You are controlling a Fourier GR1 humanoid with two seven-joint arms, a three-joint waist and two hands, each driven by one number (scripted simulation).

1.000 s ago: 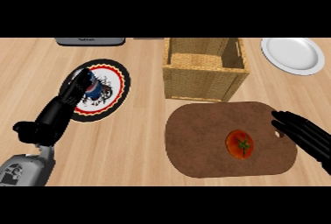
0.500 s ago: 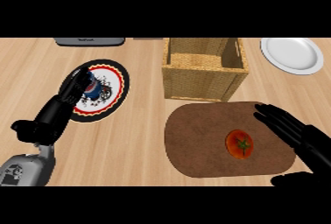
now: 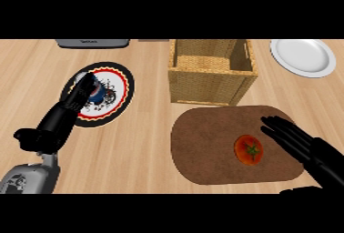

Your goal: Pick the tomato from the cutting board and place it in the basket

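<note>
The tomato (image 3: 249, 149) is being approached by the right hand (image 3: 304, 146), fingers spread wide, from three o'clock. It should be enclosed centrally before lifting toward the basket (image 3: 211, 73) at twelve o'clock.

Bare cutting board (image 3: 201, 150) surrounds the tomato (image 3: 249, 149) on every side. The wicker basket (image 3: 212, 84) stands just beyond the board's far edge, its top open; its near wall rises between them.

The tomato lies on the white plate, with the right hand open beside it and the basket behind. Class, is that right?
Not quite. In the head view the tomato lies on the cutting board, not the white plate. The right hand is open beside it; the basket stands behind.
</note>
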